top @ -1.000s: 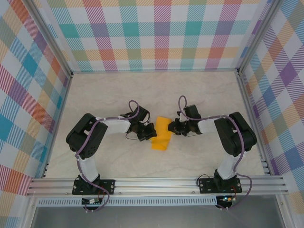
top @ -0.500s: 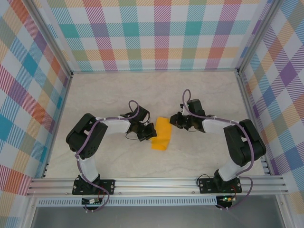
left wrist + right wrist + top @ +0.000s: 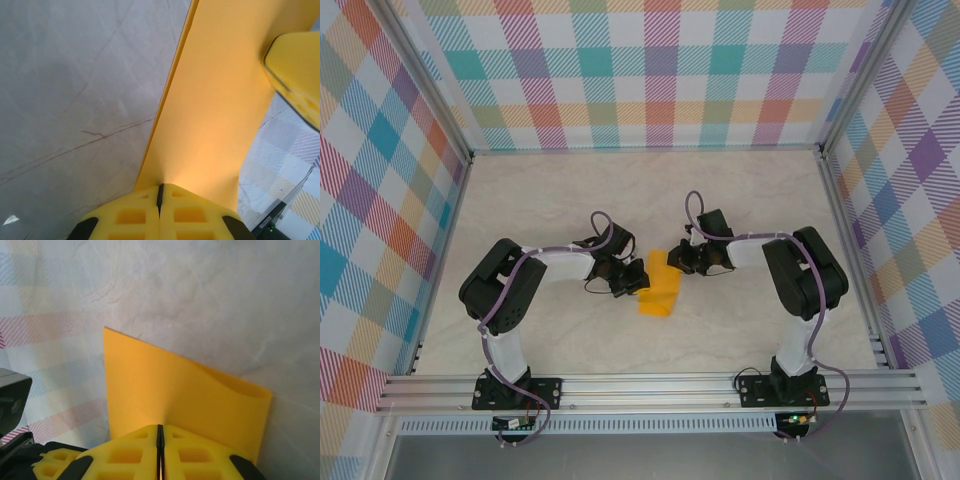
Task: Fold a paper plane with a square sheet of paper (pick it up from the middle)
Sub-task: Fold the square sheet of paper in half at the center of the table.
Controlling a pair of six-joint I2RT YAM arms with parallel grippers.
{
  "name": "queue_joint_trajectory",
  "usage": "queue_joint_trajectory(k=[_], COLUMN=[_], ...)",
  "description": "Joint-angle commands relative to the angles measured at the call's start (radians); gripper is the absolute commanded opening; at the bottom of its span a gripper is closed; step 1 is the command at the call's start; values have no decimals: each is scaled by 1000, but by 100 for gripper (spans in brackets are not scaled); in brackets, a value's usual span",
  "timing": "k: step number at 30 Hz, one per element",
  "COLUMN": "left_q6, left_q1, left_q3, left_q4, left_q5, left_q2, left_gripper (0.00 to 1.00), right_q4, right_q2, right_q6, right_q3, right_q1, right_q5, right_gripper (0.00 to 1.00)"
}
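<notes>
Pinching paper [image 3: 660, 292] at left edge with left fingers [image 3: 131, 218], shut; right fingers nearly shut at right edge. Underneath, pale marbled counter [image 3: 550, 200]; around, plaid walls [image 3: 660, 70].

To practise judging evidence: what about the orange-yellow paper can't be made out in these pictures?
- Top view: thin orange-yellow square sheet of paper, too small to count folds or layers.
- Left wrist view: far end cut off by the top edge; near edge hidden in the left gripper.
- Right wrist view: near edge hidden behind the right gripper.
</notes>
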Motion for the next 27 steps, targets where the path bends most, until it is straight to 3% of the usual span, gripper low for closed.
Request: queue_joint_trajectory(k=[1,10,15,20,27], left_q6=[-3,-3,-3,-5,-6], left_q1=[-21,-21,-21,-21,-21], left_q3=[-84,-95,-94,-94,-90], left_q4=[-197,-189,-188,-182,-180], left_q5=[-171,-167,-170,-172,-176], left_q2=[108,105,100,101,102], left_gripper=[3,3,3,3,2], right_q4=[-24,-28,-68,-122,-99], right_q2=[21,45,-97,-234,-305], right_q6=[-42,-38,-27,14,153], right_q3=[29,51,30,-52,-177], right_q1=[-48,-129,-123,-80,64], right_q5=[60,106,110,85,-16], right_gripper=[10,10,10,10,9])
